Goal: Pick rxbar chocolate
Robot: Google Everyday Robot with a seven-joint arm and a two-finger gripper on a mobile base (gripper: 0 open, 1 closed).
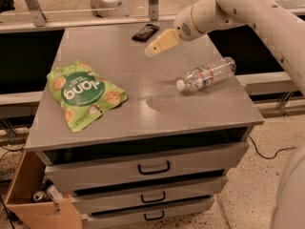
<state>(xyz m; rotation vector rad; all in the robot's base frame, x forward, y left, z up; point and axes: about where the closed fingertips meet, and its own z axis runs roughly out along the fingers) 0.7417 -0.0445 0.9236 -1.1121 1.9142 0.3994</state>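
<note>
The rxbar chocolate (145, 31) is a small dark flat bar lying at the far edge of the grey cabinet top (138, 99), near the middle. My gripper (153, 49), with tan fingers, hangs above the top just right of and nearer than the bar, pointing down and left, apart from it. It holds nothing that I can see.
A large green snack pouch (83, 93) lies on the left of the top. A clear water bottle (206, 73) lies on its side at the right. Drawers are below the top. A cardboard box (38, 199) stands at the lower left on the floor.
</note>
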